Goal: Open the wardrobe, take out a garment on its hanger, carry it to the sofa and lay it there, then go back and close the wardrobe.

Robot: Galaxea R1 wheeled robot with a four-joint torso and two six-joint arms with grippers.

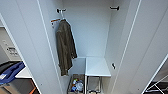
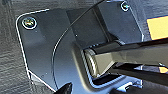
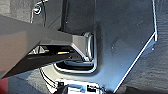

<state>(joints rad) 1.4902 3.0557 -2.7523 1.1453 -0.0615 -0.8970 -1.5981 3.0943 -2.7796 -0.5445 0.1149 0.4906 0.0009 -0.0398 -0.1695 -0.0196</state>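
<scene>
Wardrobe (image 1: pixel 95 32): doors open, center frame.
Jacket (image 1: pixel 65 47): olive, hanging upper left.
Shelf (image 1: pixel 96 66): white, lower center.
Hands: cannot tell.

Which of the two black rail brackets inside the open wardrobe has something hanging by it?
The left bracket: the olive jacket hangs below it; the right bracket is bare.

Wardrobe (image 1: pixel 140 37) stands open, both doors swung wide. Olive jacket (image 1: pixel 65 47) hangs on a white hanger (image 1: pixel 62 18) from the left rail bracket. Low white shelf (image 1: pixel 97 67) inside; box of clutter (image 1: pixel 76 85) on the bottom.
</scene>
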